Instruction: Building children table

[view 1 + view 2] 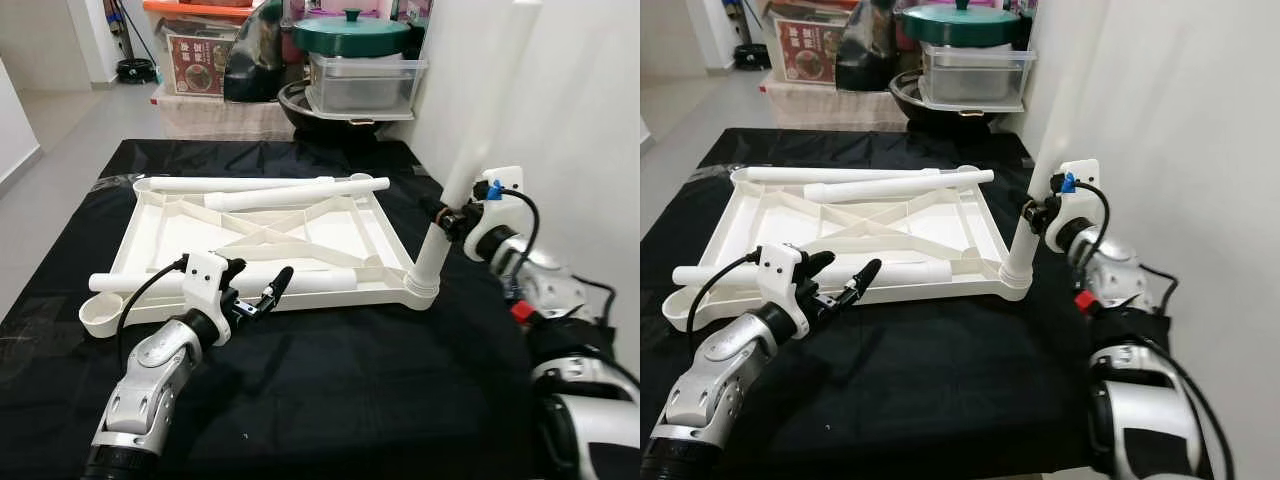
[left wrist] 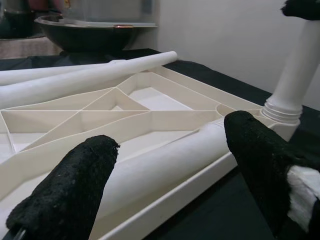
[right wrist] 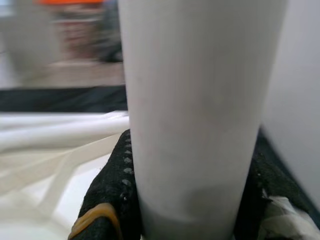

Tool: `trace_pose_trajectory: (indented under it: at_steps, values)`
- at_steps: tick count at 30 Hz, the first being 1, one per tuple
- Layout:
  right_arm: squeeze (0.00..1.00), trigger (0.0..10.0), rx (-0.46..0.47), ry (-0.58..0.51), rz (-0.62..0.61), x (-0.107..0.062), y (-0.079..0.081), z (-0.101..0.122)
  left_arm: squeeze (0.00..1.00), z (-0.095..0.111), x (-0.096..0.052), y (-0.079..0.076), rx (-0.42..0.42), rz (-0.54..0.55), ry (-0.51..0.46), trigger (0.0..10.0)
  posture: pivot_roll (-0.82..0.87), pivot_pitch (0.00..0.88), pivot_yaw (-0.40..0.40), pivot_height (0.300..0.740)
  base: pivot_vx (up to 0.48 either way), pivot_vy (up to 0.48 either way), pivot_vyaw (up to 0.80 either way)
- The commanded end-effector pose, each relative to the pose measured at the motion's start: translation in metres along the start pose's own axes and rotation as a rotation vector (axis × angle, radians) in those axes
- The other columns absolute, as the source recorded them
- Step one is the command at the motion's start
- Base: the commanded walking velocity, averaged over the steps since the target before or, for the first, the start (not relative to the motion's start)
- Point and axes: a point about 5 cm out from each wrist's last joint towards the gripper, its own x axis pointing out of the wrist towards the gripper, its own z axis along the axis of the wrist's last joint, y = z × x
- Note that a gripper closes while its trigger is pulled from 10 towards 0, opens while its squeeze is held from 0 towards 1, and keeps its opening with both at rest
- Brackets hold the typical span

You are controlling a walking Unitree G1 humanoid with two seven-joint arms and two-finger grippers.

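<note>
Nearest the robot, on the black tabletop [image 1: 380, 380], the left tool [image 1: 262, 292] is hovering with fingers spread wide before one loose leg [image 1: 310, 281] lying along the upturned white table panel [image 1: 300, 235]. At its right corner, the right tool [image 1: 447, 217] is gripping an upright leg [image 1: 470, 160]. Farther back, two more legs [image 1: 300, 193] are lying, then a green-lidded pot [image 1: 350, 35] and storage boxes [image 1: 200, 60].

Red printed box [image 1: 201, 62] at back: lettering too small, blurred; no readable text elsewhere.

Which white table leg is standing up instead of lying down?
The leg in the near right corner socket of the tabletop, gripped by the right gripper. The other three lie flat.
</note>
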Motion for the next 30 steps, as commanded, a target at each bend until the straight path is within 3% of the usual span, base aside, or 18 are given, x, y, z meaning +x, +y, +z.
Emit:
trace_pose_trajectory:
  at_steps: [1, 2, 4, 6, 7, 8, 10, 11, 12, 13, 16, 17, 18, 20, 21, 23, 29, 30]
  values:
    - [0.00, 0.0, 0.081, -0.036, -0.270, -0.008, -0.015, 0.000, 0.00, 0.000, -0.001, 0.000, 0.012, 0.000, 0.006, 10.0, 0.03, 0.000, -0.107, 0.740, 0.000, 0.000, 0.00]
    - [0.00, 0.0, 0.102, -0.040, -0.365, -0.014, -0.010, -0.005, 0.00, 0.000, -0.001, 0.000, 0.013, 0.001, 0.006, 10.0, 0.03, 0.000, -0.109, 0.740, 0.000, 0.000, 0.00]
    - [0.00, 0.0, 0.102, -0.040, -0.365, -0.014, -0.010, -0.005, 0.00, 0.000, -0.001, 0.000, 0.013, 0.001, 0.006, 10.0, 0.03, 0.000, -0.109, 0.740, 0.000, 0.000, 0.00]
    - [0.00, 0.2, 0.116, -0.030, -0.350, -0.027, 0.024, -0.015, 0.00, 0.000, -0.003, 0.001, 0.010, 0.005, 0.008, 10.0, 0.03, 0.000, -0.099, 0.740, 0.000, 0.000, 0.00]
    - [0.00, 0.2, 0.116, -0.030, -0.350, -0.027, 0.024, -0.015, 0.00, 0.000, -0.003, 0.001, 0.010, 0.005, 0.008, 10.0, 0.03, 0.000, -0.099, 0.740, 0.000, 0.000, 0.00]
    - [0.00, 10.0, 0.113, -0.013, -0.292, -0.029, 0.038, -0.017, 0.00, -0.001, -0.003, 0.000, 0.009, 0.003, 0.011, 10.0, 0.03, 0.000, -0.098, 0.740, 0.000, 0.000, 0.00]
    - [0.00, 10.0, 0.113, -0.013, -0.292, -0.029, 0.038, -0.017, 0.00, -0.001, -0.003, 0.000, 0.009, 0.003, 0.011, 10.0, 0.03, 0.000, -0.098, 0.740, 0.000, 0.000, 0.00]
    - [0.00, 10.0, 0.101, -0.022, -0.215, -0.028, 0.048, -0.015, 0.00, -0.002, -0.004, 0.000, 0.009, 0.001, 0.014, 10.0, 0.02, 0.000, -0.099, 0.740, 0.000, 0.000, 0.00]
    - [0.00, 10.0, 0.101, -0.022, -0.215, -0.028, 0.048, -0.015, 0.00, -0.002, -0.004, 0.000, 0.009, 0.001, 0.014, 10.0, 0.02, 0.000, -0.099, 0.740, 0.000, 0.000, 0.00]
    - [1.00, 10.0, 0.103, -0.052, -0.168, -0.026, 0.048, -0.009, 0.00, -0.002, -0.003, 0.000, 0.009, 0.001, 0.014, 10.0, 0.02, 0.000, -0.101, 0.740, 0.000, 0.000, 0.00]
    - [1.00, 10.0, 0.086, -0.079, -0.141, -0.020, 0.041, 0.000, 0.00, -0.001, -0.002, 0.001, 0.009, 0.001, 0.011, 10.0, 0.02, 0.000, -0.100, 0.740, 0.000, 0.000, 0.00]
    - [0.00, 10.0, 0.065, -0.099, -0.115, -0.014, 0.034, 0.010, 0.00, 0.000, -0.001, 0.001, 0.007, 0.001, 0.008, 10.0, 0.02, 0.000, -0.102, 0.740, 0.000, 0.000, 0.00]
    - [0.00, 10.0, 0.059, -0.108, -0.120, -0.011, 0.028, 0.019, 0.00, 0.000, 0.000, 0.000, 0.007, 0.000, 0.006, 10.0, 0.01, 0.000, -0.102, 0.740, 0.000, 0.000, 0.00]
    - [0.00, 10.0, 0.052, -0.114, 0.066, -0.006, 0.025, 0.034, 0.00, -0.001, 0.000, -0.001, 0.004, 0.000, 0.006, 10.0, 0.01, 0.000, -0.101, 0.740, 0.000, 0.000, 0.00]
    - [0.00, 10.0, 0.052, -0.114, 0.066, -0.006, 0.025, 0.034, 0.00, -0.001, 0.000, -0.001, 0.004, 0.000, 0.006, 10.0, 0.01, 0.000, -0.101, 0.740, 0.000, 0.000, 0.00]
    - [0.00, 10.0, -0.020, -0.090, 0.213, -0.008, 0.025, 0.040, 0.00, -0.001, 0.000, -0.001, 0.003, -0.001, 0.007, 10.0, 0.01, 0.000, -0.101, 0.740, 0.000, 0.000, 0.00]
    - [0.00, 10.0, -0.203, 0.043, 0.426, -0.017, 0.019, 0.024, 0.00, -0.001, 0.000, -0.001, 0.004, 0.002, 0.005, 10.0, 0.02, 0.000, -0.106, 0.740, 0.000, 0.000, 0.00]
    - [0.00, 9.5, -0.224, 0.069, 0.471, -0.019, 0.019, 0.019, 0.00, -0.001, 0.000, -0.001, 0.004, 0.003, 0.005, 10.0, 0.02, 0.000, -0.110, 0.740, 0.000, 0.000, 0.00]
